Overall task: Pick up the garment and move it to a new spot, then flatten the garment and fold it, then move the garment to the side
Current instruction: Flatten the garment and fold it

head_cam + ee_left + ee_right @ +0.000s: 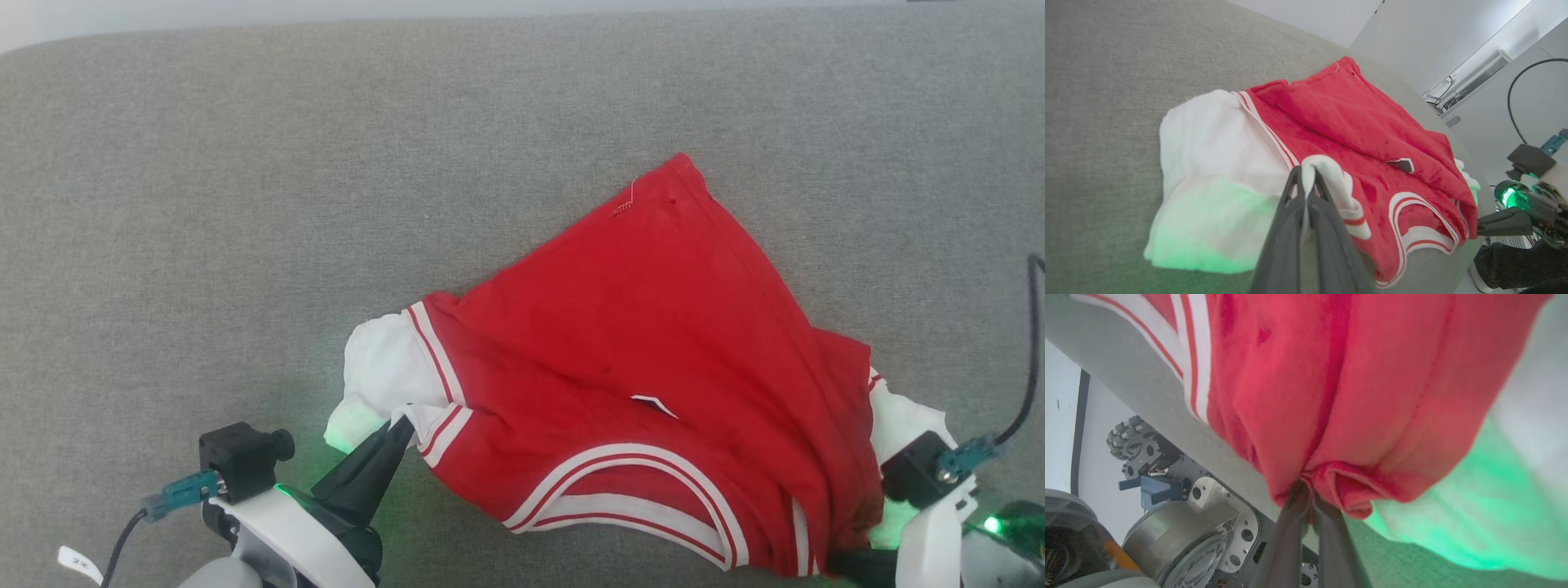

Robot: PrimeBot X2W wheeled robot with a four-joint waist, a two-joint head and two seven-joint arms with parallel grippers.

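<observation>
The garment [637, 343] is a red shirt with white sleeves and white-and-red striped trim, lying rumpled on the grey cloth surface [245, 204], right of centre. My left gripper [400, 426] is at the shirt's near-left corner. In the left wrist view it [1305, 173] is shut on a fold of white striped trim beside the white sleeve [1216, 155]. My right gripper [849, 562] sits at the shirt's near-right edge, only its fingertips at the pinched cloth. In the right wrist view it [1306, 488] is shut on a bunched red fold of the garment [1331, 375].
The grey surface stretches bare to the left and back of the shirt. Its front edge [1167, 412] runs close to my right gripper, with my wheeled base [1126, 435] below it. A white wall and a wall unit [1474, 77] lie beyond the far side.
</observation>
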